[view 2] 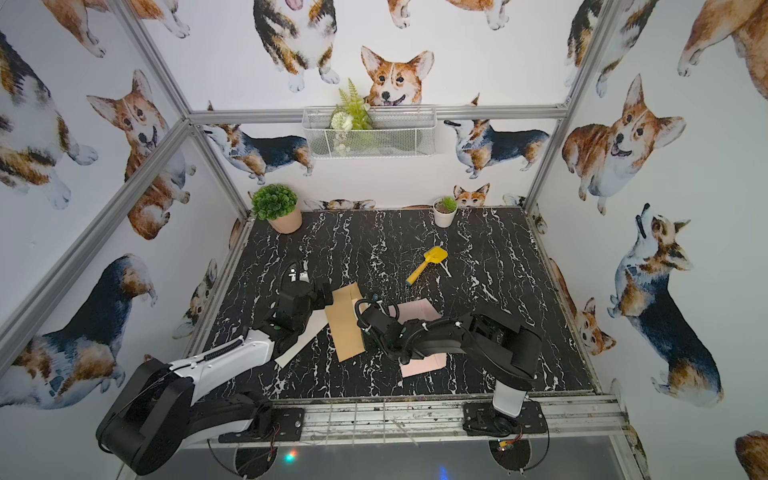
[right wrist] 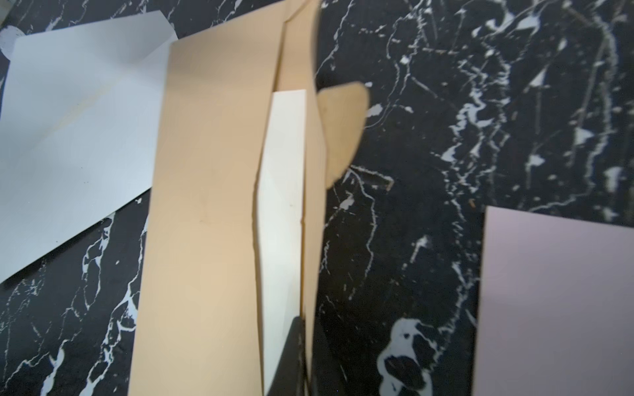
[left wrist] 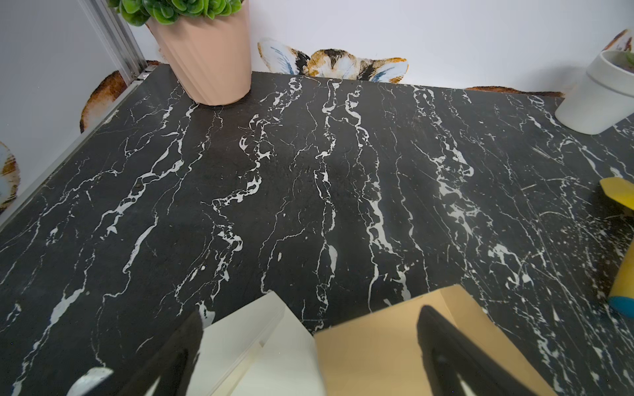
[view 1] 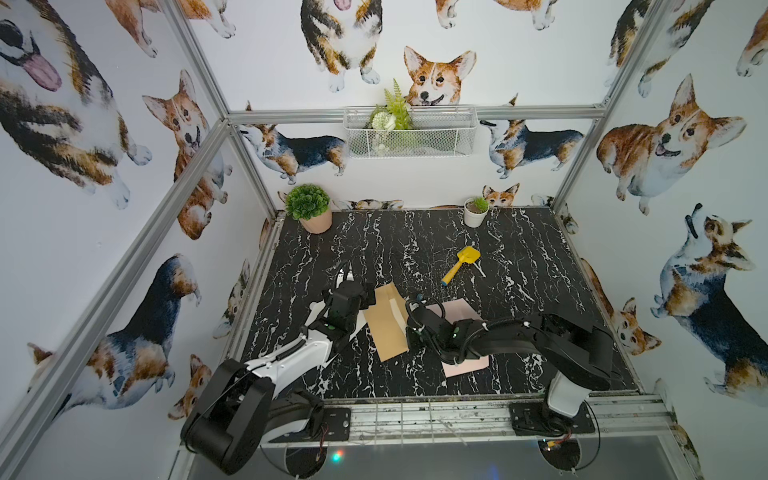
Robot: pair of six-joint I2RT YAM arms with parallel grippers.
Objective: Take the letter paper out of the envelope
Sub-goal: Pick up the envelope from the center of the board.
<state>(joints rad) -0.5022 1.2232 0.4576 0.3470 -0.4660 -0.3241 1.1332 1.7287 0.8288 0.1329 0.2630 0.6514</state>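
Kraft-brown envelope (view 1: 388, 322) lies flat mid-bench (view 1: 415, 249), its mouth gaping along the long edge on the right-arm side, flap folded outward. Letter paper (right wrist: 283, 205), cream-white, sits inside it w/ only a strip showing in that mouth, so it's not out yet. Step in hand, I'd judge: the grab. Right jaws are closed tight at the near end of the mouth, on the paper's edge where it meets the envelope's lip. Can't tell if they've caught paper alone or the lip too. Left jaws stand spread wide over the envelope's far corner, holding nothing, one finger above it and the other above a white sheet (right wrist: 75, 137) lying along the envelope's opposite long edge. Whether they press down can't be seen.

Next move prob. calls for a low, slow draw straight out of the mouth, w/ the envelope pinned so it doesn't ride along. Pink sheet (right wrist: 555, 301) lies near the envelope on that side, in the pull path.

Other containers, well beyond the envelope: wire basket (view 1: 415, 137) on the wall w/ fake fern & white flowers, peach pot (view 1: 316, 220) w/ leafy plant, white pot (view 1: 475, 216) w/ small green plant
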